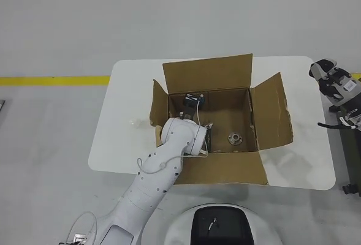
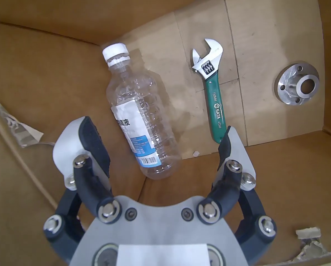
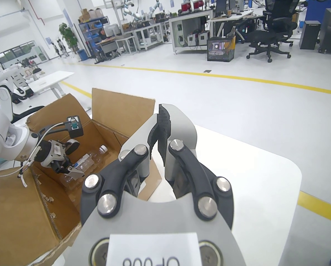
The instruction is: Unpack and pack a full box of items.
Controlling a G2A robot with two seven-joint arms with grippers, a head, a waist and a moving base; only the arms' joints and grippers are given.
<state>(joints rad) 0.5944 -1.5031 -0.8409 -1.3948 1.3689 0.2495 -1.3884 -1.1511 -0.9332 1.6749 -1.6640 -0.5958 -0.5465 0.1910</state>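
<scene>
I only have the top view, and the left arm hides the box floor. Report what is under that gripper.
Observer: A clear plastic bottle lies on its side on the floor of the box, right in front of the left gripper, which is open.
Operator: Name what lies beside it.
Observer: A green-handled wrench, flat on the floor and apart from the bottle.
Operator: Check the right gripper.
Observer: The right gripper is shut with nothing between its pads, outside the box.
</scene>
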